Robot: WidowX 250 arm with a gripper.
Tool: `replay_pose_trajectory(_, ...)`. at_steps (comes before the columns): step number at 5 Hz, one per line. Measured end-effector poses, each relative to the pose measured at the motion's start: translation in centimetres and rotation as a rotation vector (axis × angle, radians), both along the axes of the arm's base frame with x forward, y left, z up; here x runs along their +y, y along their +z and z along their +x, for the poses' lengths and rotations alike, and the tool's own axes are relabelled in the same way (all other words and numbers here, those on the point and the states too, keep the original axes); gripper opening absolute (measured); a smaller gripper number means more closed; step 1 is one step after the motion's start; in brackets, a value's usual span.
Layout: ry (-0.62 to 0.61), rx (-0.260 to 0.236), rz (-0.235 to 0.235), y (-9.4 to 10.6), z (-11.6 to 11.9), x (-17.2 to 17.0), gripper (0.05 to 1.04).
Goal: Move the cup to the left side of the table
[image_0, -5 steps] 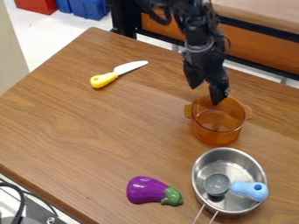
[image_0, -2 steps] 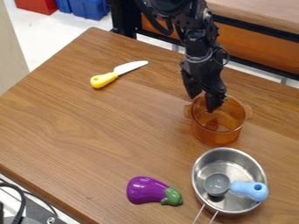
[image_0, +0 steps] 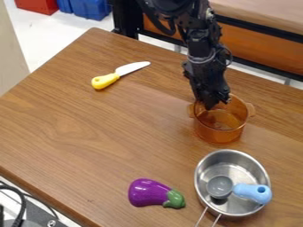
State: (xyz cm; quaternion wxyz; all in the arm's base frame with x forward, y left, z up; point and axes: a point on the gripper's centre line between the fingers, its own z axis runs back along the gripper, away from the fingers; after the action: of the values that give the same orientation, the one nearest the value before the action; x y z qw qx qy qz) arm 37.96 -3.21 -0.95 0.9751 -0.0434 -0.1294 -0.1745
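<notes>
The single fixed camera stood above the worktop (image_0: 89,128), on the near side of the amber pot (image_0: 219,134), facing down at a slant past it. Range was fairly close; coverage extended beyond the pot to the floor (image_0: 44,33).

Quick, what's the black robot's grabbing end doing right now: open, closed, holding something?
End effector: closed on the rim of the orange pot, at the upper-left side as the camera sees it.
</notes>
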Motion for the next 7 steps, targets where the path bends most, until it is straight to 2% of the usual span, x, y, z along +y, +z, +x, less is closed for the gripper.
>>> replay_pose_trajectory(1,0.04,0.001,-0.02,0.0,0.1,0.5,0.073)
replay_pose_trajectory(2,0.087,0.031,-0.05,0.4,-0.1,1.8,0.059)
replay_pose_trajectory(3,0.133,-0.037,-0.063,3.4,0.2,4.7,0.059)
replay_pose_trajectory(4,0.154,-0.014,-0.078,4.3,-1.4,8.5,0.059)
replay_pose_trajectory(5,0.12,-0.025,-0.066,4.8,-4.7,12.1,0.059)
replay_pose_trajectory(6,0.053,-0.029,-0.082,4.5,-8.3,15.3,0.059)
replay_pose_trajectory(7,0.016,-0.047,-0.044,3.6,-10.4,17.7,0.058)
